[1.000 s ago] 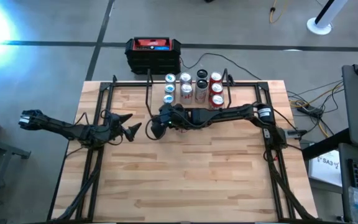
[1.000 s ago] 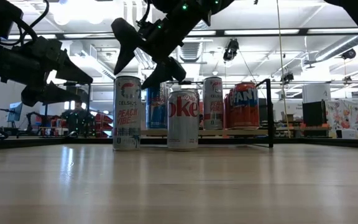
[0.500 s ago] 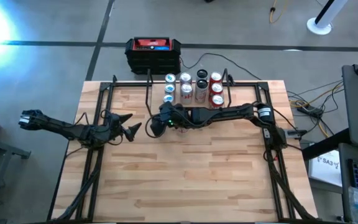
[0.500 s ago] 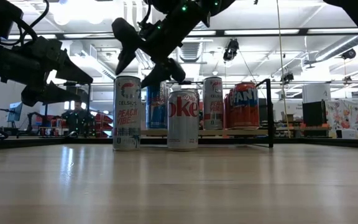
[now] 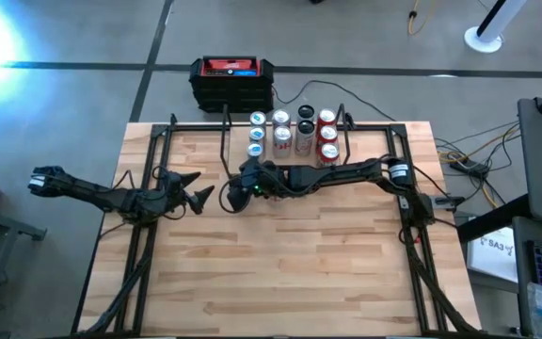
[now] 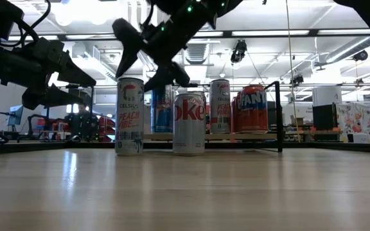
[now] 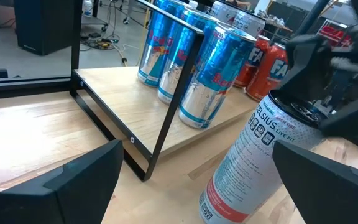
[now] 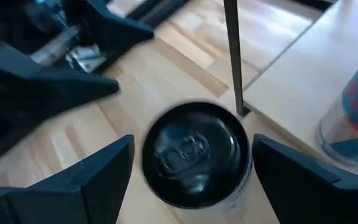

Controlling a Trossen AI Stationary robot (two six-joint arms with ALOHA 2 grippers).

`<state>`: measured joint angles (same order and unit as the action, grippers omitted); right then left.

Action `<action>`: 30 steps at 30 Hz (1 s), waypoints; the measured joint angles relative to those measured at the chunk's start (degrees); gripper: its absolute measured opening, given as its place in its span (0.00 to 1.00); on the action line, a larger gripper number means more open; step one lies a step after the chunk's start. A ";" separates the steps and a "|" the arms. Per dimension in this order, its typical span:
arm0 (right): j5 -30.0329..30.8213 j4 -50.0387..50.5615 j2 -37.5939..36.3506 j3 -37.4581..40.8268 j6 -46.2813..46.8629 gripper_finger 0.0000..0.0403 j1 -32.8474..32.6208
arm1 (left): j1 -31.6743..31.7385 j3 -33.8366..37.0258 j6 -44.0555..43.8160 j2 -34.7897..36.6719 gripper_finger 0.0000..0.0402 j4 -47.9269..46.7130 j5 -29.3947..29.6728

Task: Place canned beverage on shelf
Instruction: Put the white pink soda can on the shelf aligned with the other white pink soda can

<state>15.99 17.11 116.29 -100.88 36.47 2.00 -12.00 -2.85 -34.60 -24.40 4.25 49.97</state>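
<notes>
Under bright ceiling lights, a butcher-block table (image 5: 280, 273) fills our overhead view, with a low shelf (image 5: 339, 132) of pale board and thin black posts at its far edge. We see the can in play, a tall white Celsius can (image 6: 130, 116) with a black lid, standing upright on the bare table just off the shelf's front left corner, not on the board. From the right wrist camera we look straight down on its dark lid (image 8: 195, 154), a shelf post rising just beside it.

Our right gripper (image 5: 240, 196) hangs directly above that can, its fingers (image 8: 107, 171) spread wide to either side of the lid and holding nothing; we cannot tell whether they touch the can's sides. Our left gripper (image 5: 196, 188) waits well to the left over the table, its fingers (image 7: 67, 180) open and empty, pointed toward the can and the shelf.

On the shelf board we count three blue-and-silver cans (image 7: 213, 78) in a row along the left end, with white and red cans (image 5: 326, 135) farther right. A silver Diet Coke can (image 6: 189, 122) stands at the front in the low view. Beyond the table's far edge sits a black box with a red top (image 5: 232, 79).
</notes>
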 joint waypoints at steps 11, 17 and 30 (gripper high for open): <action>-0.94 0.29 3.41 -1.08 0.17 0.76 -0.26 | -0.01 0.00 -0.01 0.00 0.99 -0.13 -0.01; 0.35 1.01 3.52 -1.38 0.16 0.76 -0.26 | -0.01 0.00 -0.01 0.00 0.99 -0.13 -0.01; 4.55 3.19 3.52 -1.73 2.63 0.76 -0.90 | -0.01 0.00 0.01 0.00 0.99 -0.04 -0.01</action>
<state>20.53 20.29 119.81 -102.61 39.10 1.10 -12.01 -2.85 -34.59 -24.40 4.21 49.96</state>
